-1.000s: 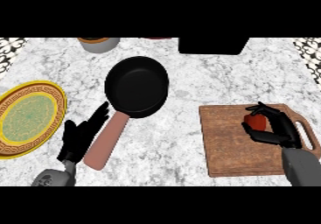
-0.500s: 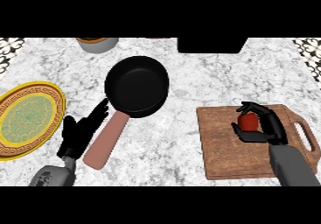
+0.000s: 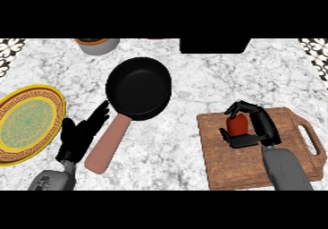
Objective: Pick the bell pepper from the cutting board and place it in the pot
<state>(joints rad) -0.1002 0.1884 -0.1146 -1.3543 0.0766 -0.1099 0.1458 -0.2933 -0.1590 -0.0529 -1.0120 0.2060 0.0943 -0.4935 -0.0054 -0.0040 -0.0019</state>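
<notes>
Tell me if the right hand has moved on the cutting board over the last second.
Yes. The right hand, curled round the bell pepper, has shifted left across the cutting board, away from its handle slot and toward the pan.

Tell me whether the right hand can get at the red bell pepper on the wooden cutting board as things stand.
Yes, it appears so: the right hand already curls its fingers and thumb round the red bell pepper on the wooden cutting board, and nothing stands between them.

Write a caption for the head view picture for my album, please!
Right hand curls round the red bell pepper on the cutting board.
</notes>
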